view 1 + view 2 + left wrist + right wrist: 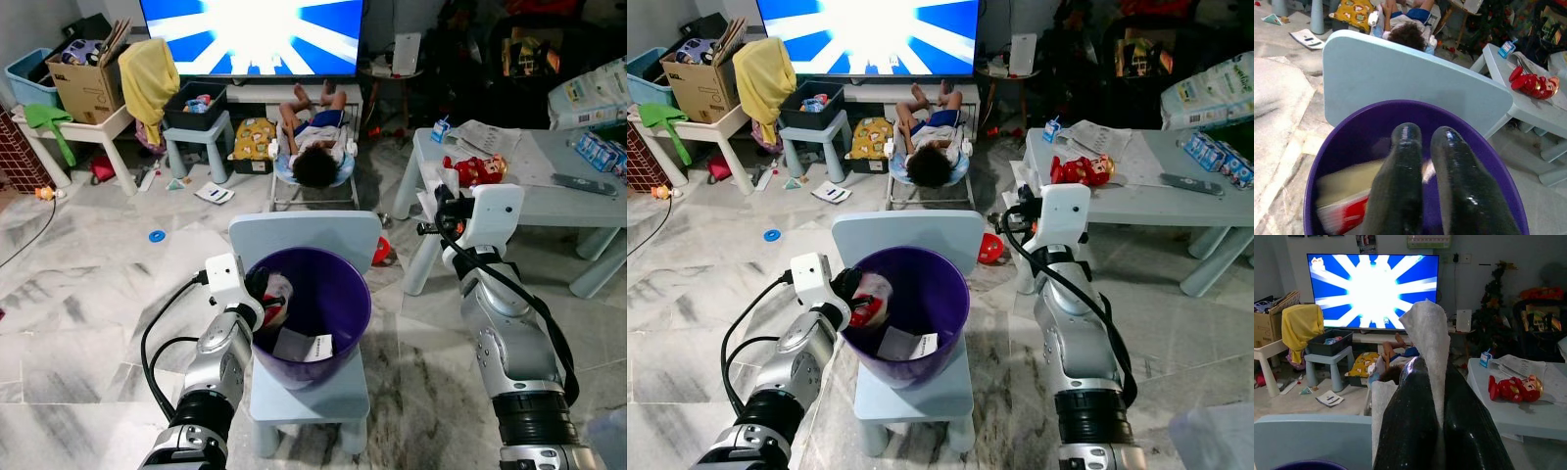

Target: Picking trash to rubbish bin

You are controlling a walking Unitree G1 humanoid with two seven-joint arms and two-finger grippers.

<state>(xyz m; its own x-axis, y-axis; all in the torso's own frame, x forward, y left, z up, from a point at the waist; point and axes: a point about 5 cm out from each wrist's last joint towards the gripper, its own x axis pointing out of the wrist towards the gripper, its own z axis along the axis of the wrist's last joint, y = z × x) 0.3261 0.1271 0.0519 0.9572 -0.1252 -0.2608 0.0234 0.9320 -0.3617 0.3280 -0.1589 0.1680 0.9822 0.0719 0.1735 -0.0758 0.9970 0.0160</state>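
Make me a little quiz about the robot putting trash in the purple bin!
1. True or false: the purple bin stands on a small chair.
2. What is the right gripper pinching? A) a red toy B) a white tissue C) a remote
3. Fill in: the left gripper is over the ____.

Key: 1 true. 2 B. 3 bin; a red and white wrapper is right by its fingers.
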